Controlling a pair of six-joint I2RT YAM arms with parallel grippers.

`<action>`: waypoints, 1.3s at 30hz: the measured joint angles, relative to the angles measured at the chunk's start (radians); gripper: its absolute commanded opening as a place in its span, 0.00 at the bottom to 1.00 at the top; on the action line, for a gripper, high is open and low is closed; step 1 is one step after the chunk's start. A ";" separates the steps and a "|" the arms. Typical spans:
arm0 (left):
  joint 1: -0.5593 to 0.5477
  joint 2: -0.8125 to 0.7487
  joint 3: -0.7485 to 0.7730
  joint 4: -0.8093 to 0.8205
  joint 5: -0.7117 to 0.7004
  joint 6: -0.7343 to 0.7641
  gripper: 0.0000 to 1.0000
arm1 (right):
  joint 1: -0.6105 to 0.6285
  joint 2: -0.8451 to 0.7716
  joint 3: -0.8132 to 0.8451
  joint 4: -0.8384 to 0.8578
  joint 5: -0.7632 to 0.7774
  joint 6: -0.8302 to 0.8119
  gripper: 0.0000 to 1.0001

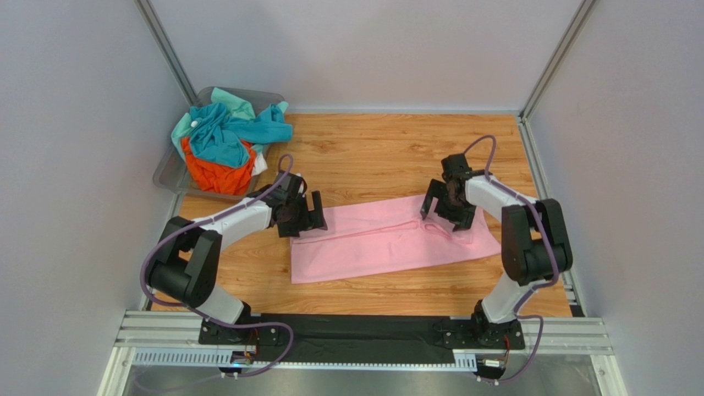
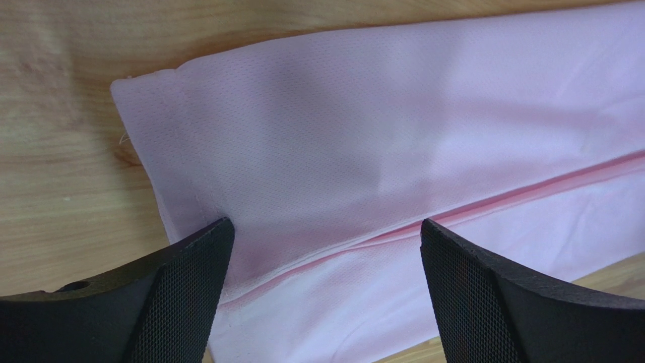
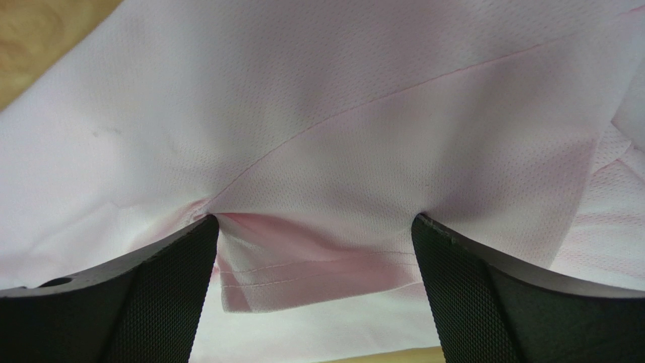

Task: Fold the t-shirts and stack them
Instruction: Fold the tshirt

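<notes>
One pink shirt (image 1: 382, 244) lies as a long band across the wooden table (image 1: 372, 153). It looks already folded lengthways, which would explain why the arms stand at its two short ends: the next fold, as I judge it, brings one end over the other. Well beyond the shirt's left end, at the far corner, a grey bin (image 1: 165, 176) holds a heap (image 1: 219, 142) of teal, green and orange garments. These are presumably the shirts waiting their turn, kept clear of the shirt so it has room to lie flat. The left gripper (image 2: 325, 231) hangs over the shirt's left end with its jaws spread wide. Its fingers (image 2: 185, 291) straddle the corner where an upper layer's edge (image 2: 484, 206) runs diagonally across a lower one, a spot that would let one closing catch both layers. The right gripper (image 3: 314, 221) sits low over the shirt's right end, also spread, with nothing pinched. Its fingers (image 3: 473, 291) seem to press into the cloth, since creases fan out from both tips and a hemmed flap (image 3: 303, 276) shows between them. The wrist view is too close to say whether the tips touch the fabric or only shadow it. Neither arm holds the shirt yet. It rests wholly on the wood, and no folded stack shows anywhere around it, so the task appears to be at an early stage.
</notes>
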 measured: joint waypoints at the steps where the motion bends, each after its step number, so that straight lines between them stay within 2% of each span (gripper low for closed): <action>1: -0.010 -0.008 -0.008 0.003 -0.001 -0.007 1.00 | -0.003 0.038 0.045 -0.001 0.005 -0.021 1.00; 7: -0.118 -0.022 -0.025 0.006 -0.001 -0.058 1.00 | -0.014 0.288 0.372 0.006 -0.066 -0.234 1.00; 14: -0.301 -0.055 -0.063 0.020 0.001 -0.203 1.00 | -0.009 0.580 0.808 0.009 -0.315 -0.396 1.00; 21: -0.481 -0.064 -0.076 0.023 -0.002 -0.343 1.00 | 0.098 0.762 1.092 -0.018 -0.438 -0.480 1.00; 26: -0.531 -0.055 -0.061 0.014 -0.025 -0.383 1.00 | 0.175 0.816 1.180 -0.015 -0.457 -0.480 1.00; 32: -0.587 -0.057 0.007 -0.040 -0.084 -0.378 1.00 | 0.205 0.818 1.241 -0.029 -0.433 -0.488 1.00; 36: -0.594 -0.146 0.037 -0.111 -0.141 -0.356 1.00 | 0.214 0.744 1.232 -0.068 -0.321 -0.508 1.00; 39: -0.594 -0.267 0.037 -0.177 -0.191 -0.348 1.00 | 0.220 0.606 1.151 -0.071 -0.239 -0.513 1.00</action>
